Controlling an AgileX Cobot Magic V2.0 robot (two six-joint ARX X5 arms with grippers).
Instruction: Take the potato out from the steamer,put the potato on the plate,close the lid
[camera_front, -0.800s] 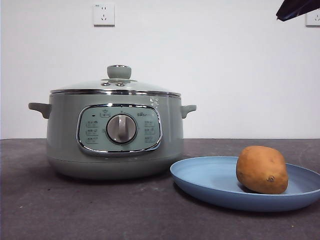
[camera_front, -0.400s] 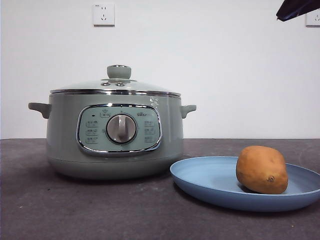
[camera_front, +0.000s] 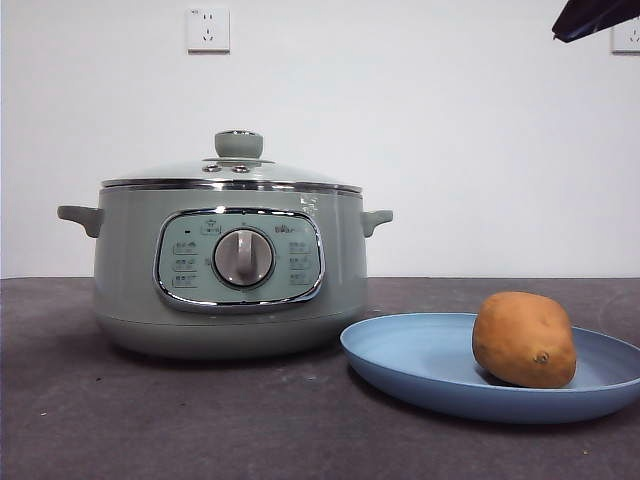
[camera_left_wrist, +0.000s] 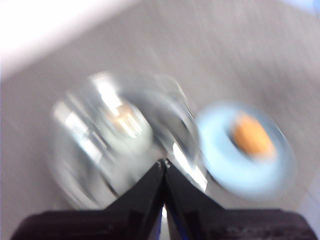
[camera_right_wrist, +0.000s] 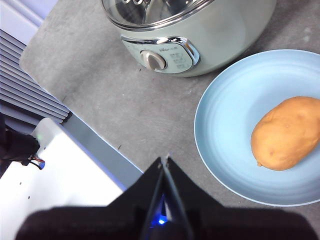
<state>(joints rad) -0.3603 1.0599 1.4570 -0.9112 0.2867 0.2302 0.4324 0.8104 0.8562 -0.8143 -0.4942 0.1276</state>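
Grey, rough table (camera_front: 200, 420) carries the steamer (camera_front: 230, 270) on the left and the plate (camera_front: 420, 365) just right of it, nearer to the camera. White wall sockets (camera_front: 208, 29) sit high behind. Smooth glass lid (camera_front: 235, 172) with a round green knob closes the steamer. Oval golden-brown potato (camera_front: 524, 339) lies on the shallow blue plate. Left gripper (camera_left_wrist: 163, 162) and right gripper (camera_right_wrist: 165, 159) hang above, jaws pressed together, holding nothing.
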